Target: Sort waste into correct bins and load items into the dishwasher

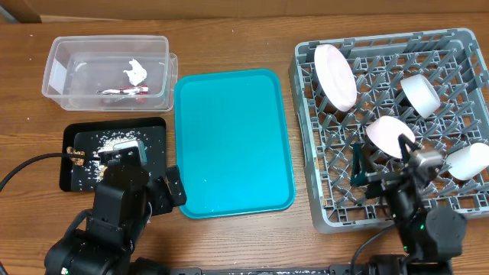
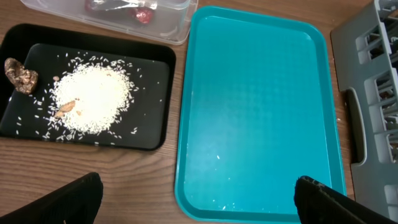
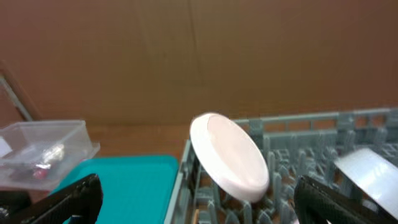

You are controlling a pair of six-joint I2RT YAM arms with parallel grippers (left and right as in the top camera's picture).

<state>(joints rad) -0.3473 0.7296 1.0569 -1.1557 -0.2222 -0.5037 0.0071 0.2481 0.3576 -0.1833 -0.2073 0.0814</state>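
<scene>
Overhead, the job looks nearly done: the clear tub (image 1: 57, 72) holds tissue (image 1: 136, 72) and wrapper (image 1: 122, 91); the dish rack (image 1: 328, 191) carries two plates (image 1: 335, 75) and two white bowls or cups (image 1: 420, 95); chopsticks unseen. Left wrist: left jaws spread, empty; ahead-left, the black tray (image 2: 149, 93) holds rice (image 2: 93, 96) and a brown lump (image 2: 20, 74). Right wrist: right jaws spread, empty; a plate (image 3: 229, 157) stands on edge straight ahead.

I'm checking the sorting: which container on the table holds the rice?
The black tray, rice piled beside a brown lump. The clear tub holds the wrapper and tissue; the teal tray only a few specks.
</scene>
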